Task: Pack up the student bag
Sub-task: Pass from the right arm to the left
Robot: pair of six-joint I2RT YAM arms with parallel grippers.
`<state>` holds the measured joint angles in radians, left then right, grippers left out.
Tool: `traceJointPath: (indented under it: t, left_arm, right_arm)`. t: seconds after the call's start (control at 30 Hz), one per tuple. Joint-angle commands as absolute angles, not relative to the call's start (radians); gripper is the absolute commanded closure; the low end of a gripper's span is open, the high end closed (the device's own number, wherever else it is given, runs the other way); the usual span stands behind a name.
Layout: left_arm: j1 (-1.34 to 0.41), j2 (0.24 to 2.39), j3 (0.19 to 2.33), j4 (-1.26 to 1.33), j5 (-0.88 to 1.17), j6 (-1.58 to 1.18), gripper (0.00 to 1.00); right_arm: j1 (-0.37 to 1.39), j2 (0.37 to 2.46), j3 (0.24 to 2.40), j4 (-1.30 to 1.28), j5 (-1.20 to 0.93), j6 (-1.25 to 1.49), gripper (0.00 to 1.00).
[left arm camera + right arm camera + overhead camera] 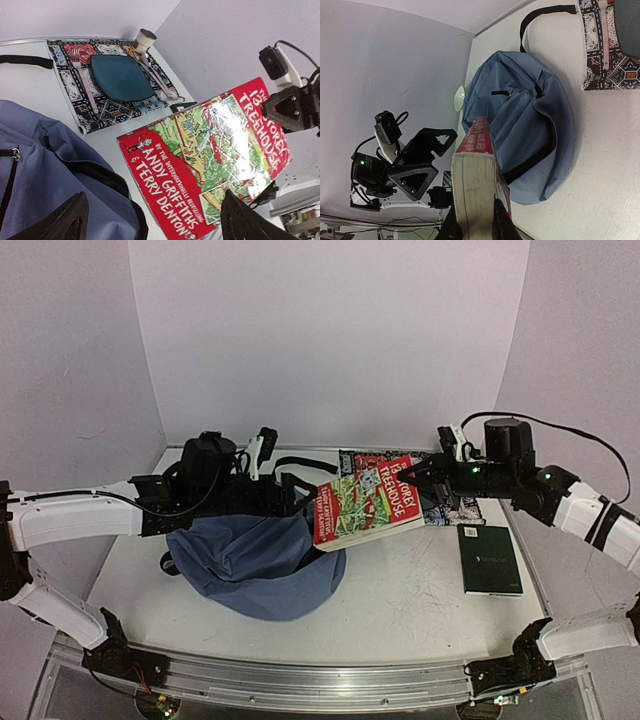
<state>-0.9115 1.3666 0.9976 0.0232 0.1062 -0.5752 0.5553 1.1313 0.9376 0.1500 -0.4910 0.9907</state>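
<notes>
**A:** Start on the left. What is that arm doing?

**B:** The left gripper (pixel 152 215) hangs above the back of the bag. Its fingers are spread wide with nothing between them.

**A:** And the bag itself?

**B:** The student bag (pixel 260 560) lies slumped on the table (pixel 420 590), left of centre. Its black-edged mouth is turned toward the right.

**A:** So which step is this?

**B:** Loading the book, I'd say. The red book (pixel 365 500) is in the air and tilted, with its low corner just at the bag's mouth. The right gripper (pixel 474 222) pinches its far edge, one finger pressed on each cover.

**A:** What does the next move call for?

**B:** The mouth looks slack, but the left fingers probably need to take hold of the book's other edge. Both grippers can then hold the book above the bag. Further right, a dark green notebook (pixel 489 560) lies flat on the table, not yet packed.
</notes>
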Motion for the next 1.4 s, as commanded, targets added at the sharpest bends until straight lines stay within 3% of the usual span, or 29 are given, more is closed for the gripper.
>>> traceJointPath:
  t: [0.0, 0.47, 0.6, 0.67, 0.9, 1.2, 1.27, 1.37]
  left_arm:
    - [-0.850, 1.339, 0.975, 0.178, 0.295, -0.721, 0.07]
    - [-0.722, 1.385, 0.915, 0.348, 0.467, -0.928, 0.06]
    - [-0.688, 1.394, 0.880, 0.449, 0.535, -0.992, 0.10]
    - [-0.681, 1.398, 0.867, 0.499, 0.566, -1.017, 0.16]
    - [-0.660, 1.412, 0.845, 0.593, 0.626, -1.071, 0.54]
    - [-0.614, 1.404, 0.802, 0.689, 0.656, -1.167, 0.88]
    - [-0.612, 1.400, 0.804, 0.695, 0.650, -1.180, 0.99]
    - [-0.609, 1.391, 0.805, 0.704, 0.637, -1.202, 1.00]
  right_arm:
    - [0.579, 1.108, 0.908, 0.436, -0.472, 1.071, 1.00]
    - [0.631, 1.198, 0.817, 0.893, -0.455, 1.201, 1.00]
    - [0.636, 1.225, 0.813, 0.950, -0.453, 1.213, 1.00]
    - [0.637, 1.235, 0.807, 0.975, -0.451, 1.223, 1.00]
    - [0.637, 1.279, 0.803, 1.035, -0.462, 1.247, 1.00]
    - [0.640, 1.316, 0.797, 1.066, -0.482, 1.258, 0.99]
    - [0.645, 1.328, 0.801, 1.068, -0.495, 1.256, 0.92]
    - [0.651, 1.346, 0.800, 1.068, -0.511, 1.252, 0.79]
